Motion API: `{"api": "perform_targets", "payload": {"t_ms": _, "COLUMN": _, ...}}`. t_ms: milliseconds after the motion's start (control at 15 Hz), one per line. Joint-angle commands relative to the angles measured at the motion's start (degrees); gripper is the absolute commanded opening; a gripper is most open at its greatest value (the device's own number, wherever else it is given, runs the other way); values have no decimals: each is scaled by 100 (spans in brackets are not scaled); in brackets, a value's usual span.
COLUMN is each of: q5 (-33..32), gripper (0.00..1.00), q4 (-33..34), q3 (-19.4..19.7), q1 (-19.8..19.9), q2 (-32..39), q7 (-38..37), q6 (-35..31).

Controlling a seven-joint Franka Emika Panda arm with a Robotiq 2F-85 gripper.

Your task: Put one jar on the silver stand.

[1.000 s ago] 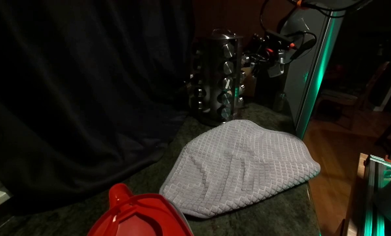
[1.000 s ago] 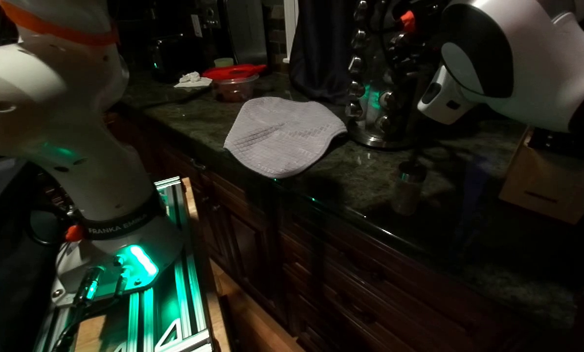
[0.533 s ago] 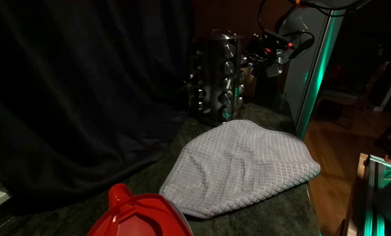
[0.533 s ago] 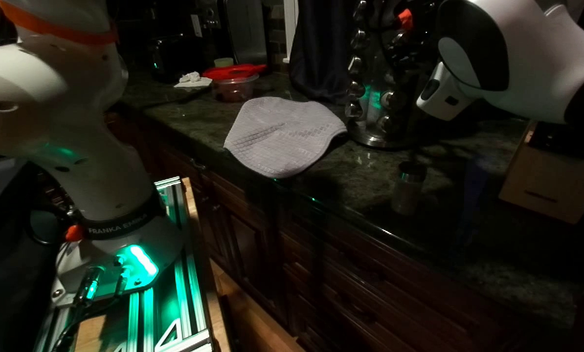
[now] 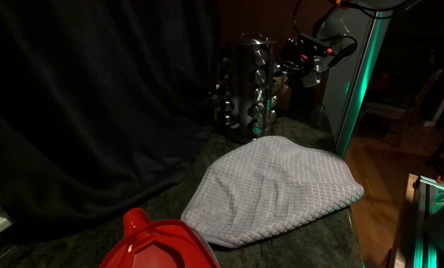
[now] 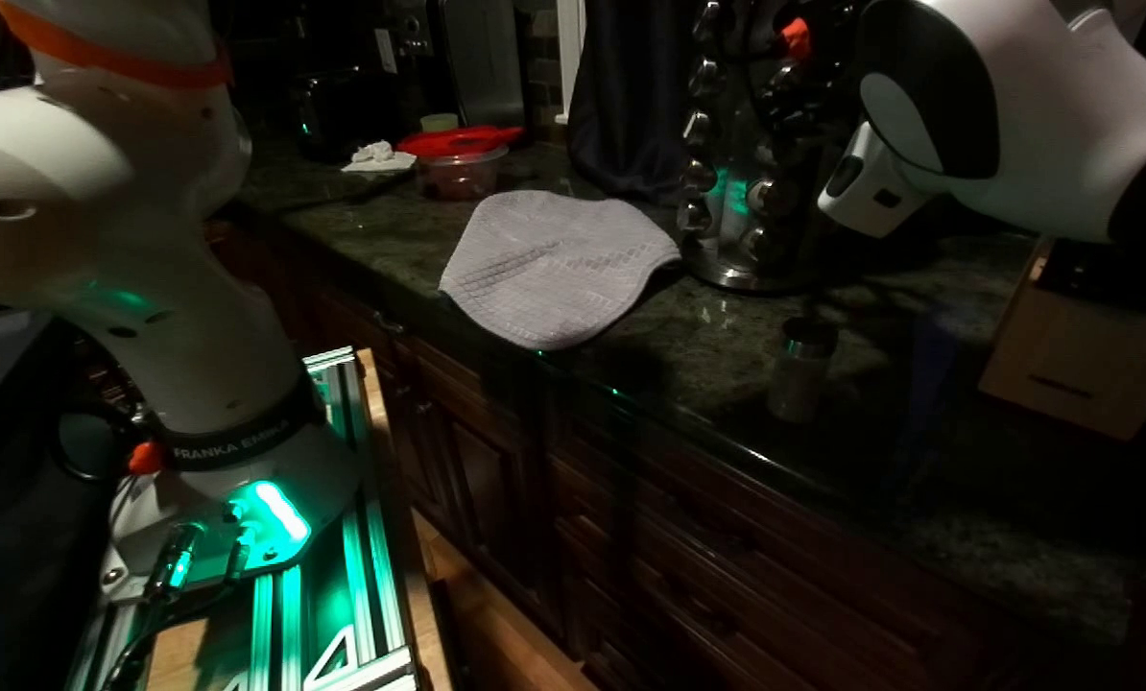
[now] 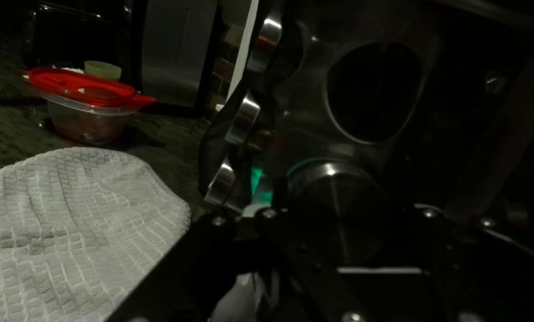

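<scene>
The silver stand [image 5: 241,85] stands upright at the far end of the counter, with several jars lying in its tiers, lids outward. It is also in the other exterior view [image 6: 729,216] and fills the wrist view's middle [image 7: 309,125]. My gripper [image 5: 286,74] is right up at its side. In the wrist view, a round metal jar lid [image 7: 336,201] sits between the fingers of the gripper [image 7: 349,192], below a round empty opening in the stand. The left finger is close beside the lid; the right one is lost in darkness. Another jar [image 6: 801,374] stands upright on the counter.
A grey cloth [image 6: 554,269] lies on the counter [image 6: 717,355] beside the stand. A red-lidded container [image 6: 460,168] is beyond it. A brownish block [image 6: 1077,355] stands past the jar. A dark curtain [image 5: 151,111] hangs close behind the stand.
My gripper has moved slightly toward the stand over the first half second and has since stayed about still. The other things have not moved.
</scene>
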State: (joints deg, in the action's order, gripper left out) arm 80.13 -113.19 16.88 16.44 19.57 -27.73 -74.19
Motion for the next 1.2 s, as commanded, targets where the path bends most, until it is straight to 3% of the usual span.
{"api": "perform_targets", "payload": {"t_ms": 0, "q5": 1, "gripper": 72, "q4": -130, "q3": 23, "q1": -18, "q2": -135, "q7": 56, "q6": -240}}
{"api": "perform_targets", "payload": {"t_ms": 133, "q5": -36, "gripper": 80, "q4": -106, "q3": 42, "q1": -5, "q2": -162, "q7": 39, "q6": -244}}
{"api": "perform_targets", "payload": {"t_ms": 333, "q5": -75, "gripper": 100, "q4": -88, "q3": 82, "q1": 14, "q2": -267, "q7": 33, "q6": -343}}
{"api": "perform_targets", "payload": {"t_ms": 733, "q5": -361, "gripper": 100, "q4": 1, "q3": 179, "q1": 5, "q2": -523, "q7": -13, "q6": -662}}
{"api": "perform_targets", "payload": {"t_ms": 1133, "q5": -1287, "gripper": 100, "q4": 133, "q3": 201, "q1": -31, "q2": -971, "q7": 109, "q6": -1199}}
